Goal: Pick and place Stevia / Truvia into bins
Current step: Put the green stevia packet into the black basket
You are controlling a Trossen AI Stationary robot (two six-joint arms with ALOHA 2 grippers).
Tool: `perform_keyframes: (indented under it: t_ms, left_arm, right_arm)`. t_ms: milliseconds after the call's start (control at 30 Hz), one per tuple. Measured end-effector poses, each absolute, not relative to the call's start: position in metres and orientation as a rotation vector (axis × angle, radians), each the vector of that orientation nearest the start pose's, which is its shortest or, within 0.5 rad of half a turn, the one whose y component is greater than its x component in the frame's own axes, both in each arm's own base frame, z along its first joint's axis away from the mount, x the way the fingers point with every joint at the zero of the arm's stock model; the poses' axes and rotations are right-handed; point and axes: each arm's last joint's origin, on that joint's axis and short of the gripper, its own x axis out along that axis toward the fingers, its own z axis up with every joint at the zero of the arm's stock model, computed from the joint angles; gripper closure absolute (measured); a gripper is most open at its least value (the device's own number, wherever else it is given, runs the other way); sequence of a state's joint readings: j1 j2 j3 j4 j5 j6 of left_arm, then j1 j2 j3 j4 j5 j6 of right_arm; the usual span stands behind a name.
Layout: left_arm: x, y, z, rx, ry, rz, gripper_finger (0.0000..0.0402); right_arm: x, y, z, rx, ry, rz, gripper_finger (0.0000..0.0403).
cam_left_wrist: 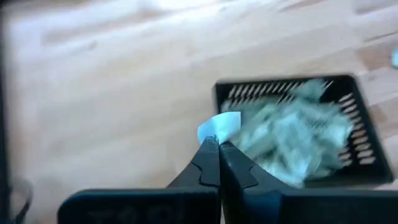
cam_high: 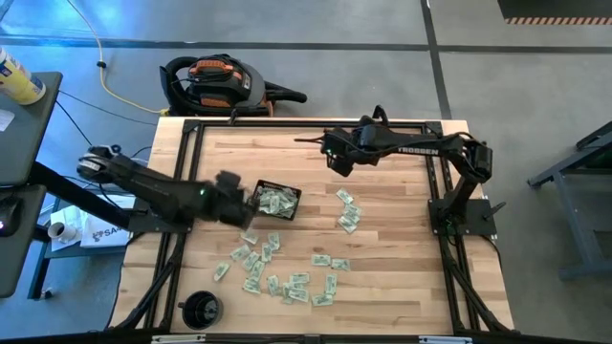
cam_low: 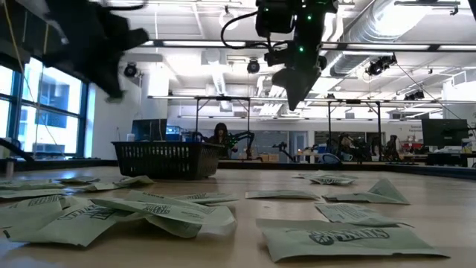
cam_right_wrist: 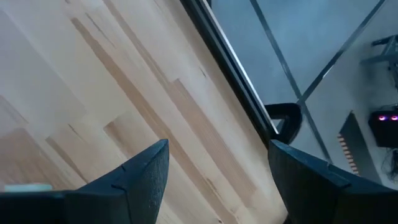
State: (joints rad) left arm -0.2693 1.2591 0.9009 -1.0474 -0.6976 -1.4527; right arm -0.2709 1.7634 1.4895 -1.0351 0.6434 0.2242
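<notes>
Several pale green and white Stevia sachets (cam_high: 287,279) lie flat on the near half of the wooden table, with a few more (cam_high: 347,214) farther right. The black mesh tray (cam_high: 297,194) sits left of the table's middle with a heap of sachets (cam_left_wrist: 292,134) inside; in the low view it is the tray (cam_low: 167,159). My left gripper (cam_left_wrist: 217,142) hovers beside the tray's left wall (cam_high: 251,203), shut on one sachet. My right gripper (cam_right_wrist: 217,149) is open and held high over the far side (cam_high: 332,158), touching nothing. My left gripper pinches one sachet (cam_left_wrist: 221,124) between its two fingertips, by one end. The rest of the sachet sticks out past the fingertips, lifted clear of the table, just outside the tray's left wall.
A round black cup-like object (cam_high: 201,308) stands at the near left corner. Black frame rails (cam_high: 182,172) run along the table's edges. Bare wood lies between the tray and the far edge. People and benches show in the room behind the table.
</notes>
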Motion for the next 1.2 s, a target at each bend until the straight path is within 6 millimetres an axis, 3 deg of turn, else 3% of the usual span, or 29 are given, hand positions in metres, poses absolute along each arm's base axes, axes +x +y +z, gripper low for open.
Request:
perform_keyframes:
  t_ms: [133,300,400,567,733,900,1067,1200]
  left_arm:
    - [0.224,-0.003,0.227,-0.551,0.806,0.954,0.0368]
    - [0.258,0.03,0.212,-0.59,0.774,0.732,0.0343]
    - [0.259,0.042,0.203,-0.648,0.83,0.732,0.0316]
    - [0.255,0.041,0.202,-0.649,0.91,0.738,0.0258]
    - [0.246,0.016,0.233,-0.628,0.968,0.642,0.0213]
    - [0.223,-0.038,0.252,-0.67,1.142,0.413,0.0199]
    - [0.193,-0.089,0.251,-0.627,1.3,0.353,0.0197]
    - [0.178,-0.122,0.243,-0.626,1.288,0.353,0.0197]
  right_arm:
    - [0.326,-0.111,0.266,-0.073,1.254,-0.919,0.0139]
    - [0.323,-0.112,0.266,-0.077,1.269,-0.926,0.0139]
    - [0.32,-0.111,0.268,-0.077,1.287,-0.935,0.0139]
    - [0.318,-0.109,0.269,-0.048,1.304,-0.889,0.0139]
    - [0.324,-0.107,0.268,0.032,1.29,-0.731,0.0139]
    - [0.329,-0.105,0.268,0.108,1.256,-0.642,0.0139]
    - [0.334,-0.1,0.268,0.221,1.228,-0.457,0.0139]
    - [0.337,-0.095,0.268,0.19,1.213,-0.423,0.0139]
